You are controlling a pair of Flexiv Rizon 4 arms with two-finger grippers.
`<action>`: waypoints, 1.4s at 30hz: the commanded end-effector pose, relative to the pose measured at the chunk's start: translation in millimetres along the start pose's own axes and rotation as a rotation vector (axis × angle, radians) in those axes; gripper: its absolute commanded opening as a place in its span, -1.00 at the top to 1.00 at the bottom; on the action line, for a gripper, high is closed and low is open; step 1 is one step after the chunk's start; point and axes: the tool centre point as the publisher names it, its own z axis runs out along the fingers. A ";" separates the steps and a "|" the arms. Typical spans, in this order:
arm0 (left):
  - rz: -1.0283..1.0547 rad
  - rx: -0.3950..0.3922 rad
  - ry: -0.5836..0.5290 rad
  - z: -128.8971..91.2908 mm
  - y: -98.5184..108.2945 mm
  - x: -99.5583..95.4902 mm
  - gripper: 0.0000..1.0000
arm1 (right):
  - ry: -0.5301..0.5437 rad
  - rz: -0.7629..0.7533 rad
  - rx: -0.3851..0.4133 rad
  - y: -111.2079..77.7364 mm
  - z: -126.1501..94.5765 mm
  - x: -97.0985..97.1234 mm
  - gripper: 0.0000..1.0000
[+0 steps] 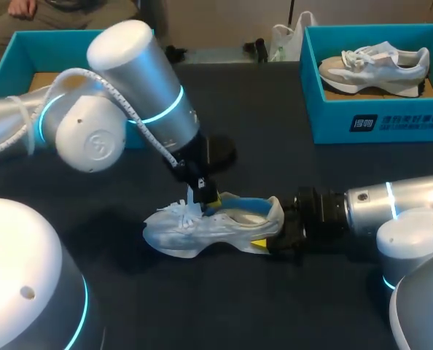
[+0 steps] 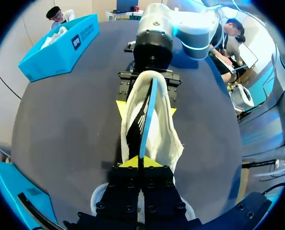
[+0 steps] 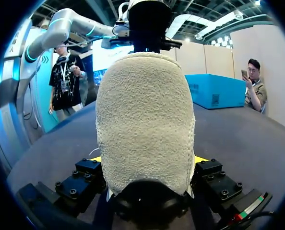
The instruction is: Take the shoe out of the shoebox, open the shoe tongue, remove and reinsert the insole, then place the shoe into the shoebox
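A white-and-grey shoe (image 1: 202,232) lies on its sole mid-table, toe to the left. My right gripper (image 1: 272,235) is shut on its heel; in the right wrist view the fuzzy heel (image 3: 145,120) fills the gap between its fingers (image 3: 207,170). My left gripper (image 1: 202,194) comes down over the laces and is shut on a thin blue insole (image 2: 147,120), which stands on edge in the shoe's opening and runs from the left gripper (image 2: 142,162) toward the heel. My right gripper's yellow tips (image 2: 121,106) flank that heel.
An open blue shoebox (image 1: 377,120) at the back right holds a second pale shoe (image 1: 373,64). Another blue box (image 1: 20,55) stands at the back left, partly hidden behind my left arm. Dark tabletop (image 1: 289,168) lies between them.
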 end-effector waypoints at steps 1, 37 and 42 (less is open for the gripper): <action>-0.001 0.056 -0.009 -9.4 1.7 3.9 1.00 | 0.000 0.001 0.007 1.2 1.0 1.3 1.00; 0.096 0.097 -0.252 -17.3 -61.9 22.1 -1.00 | 0.000 0.001 0.007 1.2 1.0 1.3 1.00; 0.081 0.106 -0.263 -23.0 -65.9 23.0 -1.00 | 0.000 0.001 0.007 1.2 1.0 1.3 1.00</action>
